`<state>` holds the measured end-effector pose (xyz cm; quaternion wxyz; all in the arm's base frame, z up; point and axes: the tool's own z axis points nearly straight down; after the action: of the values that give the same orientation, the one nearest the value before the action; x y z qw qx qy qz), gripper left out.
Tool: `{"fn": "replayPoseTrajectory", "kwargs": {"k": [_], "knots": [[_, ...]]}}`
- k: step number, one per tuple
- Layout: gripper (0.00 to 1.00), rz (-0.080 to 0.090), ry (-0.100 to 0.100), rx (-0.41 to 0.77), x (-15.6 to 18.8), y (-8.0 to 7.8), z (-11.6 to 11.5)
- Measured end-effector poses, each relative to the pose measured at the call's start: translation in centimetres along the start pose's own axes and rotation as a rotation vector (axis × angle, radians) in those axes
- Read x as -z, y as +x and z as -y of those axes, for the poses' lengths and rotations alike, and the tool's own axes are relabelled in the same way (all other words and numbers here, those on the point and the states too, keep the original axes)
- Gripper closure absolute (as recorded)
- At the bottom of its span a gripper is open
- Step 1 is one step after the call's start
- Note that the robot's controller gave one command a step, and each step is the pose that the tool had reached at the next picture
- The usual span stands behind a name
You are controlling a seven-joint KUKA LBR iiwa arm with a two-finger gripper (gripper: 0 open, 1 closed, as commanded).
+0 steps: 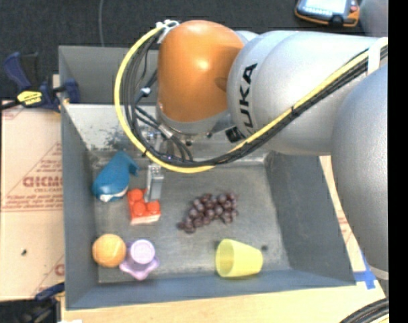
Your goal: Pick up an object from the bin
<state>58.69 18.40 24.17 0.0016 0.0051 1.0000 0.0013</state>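
Jaws right over the red block point(144, 208), at the left middle of the bin point(291, 207).
The arm point(304, 93) bends in from the right; I cannot tell whether the jaws are spread.

1. The arm point(291, 93), with its orange cover point(193, 69) and yellow cable point(133, 66), hangs over the back of the bin point(76, 214) and closes off the way in from above there.
2. The left side is crowded. The blue toy point(113, 177) and red block point(143, 208) lie close together, with the gripper point(152, 192) down at the block.
3. At the front left, the orange ball point(108, 251) touches the lilac piece point(140, 258).
4. A bare strip runs between the block and the grapes point(209, 210).
5. There is open floor between the lilac piece and the yellow cup point(237, 258).
6. The widest free room lies right of the grapes, up to the wall.
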Motion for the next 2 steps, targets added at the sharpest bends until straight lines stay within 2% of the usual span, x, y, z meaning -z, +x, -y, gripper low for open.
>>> {"fn": "replayPoseTrajectory", "kwargs": {"k": [1, 2], "knots": [[1.00, 0.002, -0.001, -0.011, -3.36, 5.41, 4.52], [1.00, 0.002, -0.002, -0.012, -3.38, 5.44, 4.49]]}}
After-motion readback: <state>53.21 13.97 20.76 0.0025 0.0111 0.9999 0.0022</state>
